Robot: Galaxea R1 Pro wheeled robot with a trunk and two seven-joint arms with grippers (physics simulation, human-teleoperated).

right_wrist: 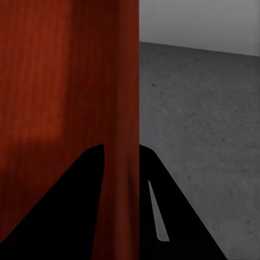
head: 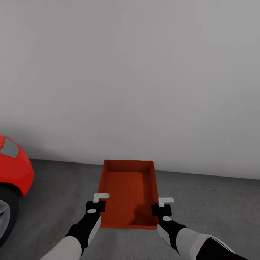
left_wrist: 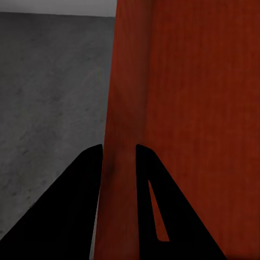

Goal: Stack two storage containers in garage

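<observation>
At the bottom of the head view both arms reach forward, white forearm shells giving way to black wrists, and each ends at a long side wall of the one storage container (head: pixel 129 191) in sight, an orange-red open box with a ribbed bottom held low in the centre of the frame. The left gripper (head: pixel 97 206) sits on the box's left wall near its nearest corner, and the left wrist view shows its two black fingers (left_wrist: pixel 81 200) straddling that thin wall, one outside over the grey ground and one inside against the orange bottom, clamped on it. The right gripper (head: pixel 161 208) mirrors this on the right wall; the right wrist view has one dark finger (right_wrist: pixel 70 200) on the container's inner side and the other on the outer side, pinching the wall between them (the wall fills the gap completely). The box lies roughly level, long axis pointing away from the robot, its far end toward the wall; whether it touches the ground or hangs just above it cannot be told. Around it spreads the floor (head: pixel 216 202), dark grey mottled concrete. At the left edge of the frame, middle to lower, stands the red car (head: pixel 14 169), its rounded end and a dark wheel showing. Beyond everything rises the pale grey wall (head: pixel 130 72) of the garage, filling the upper part of the frame
</observation>
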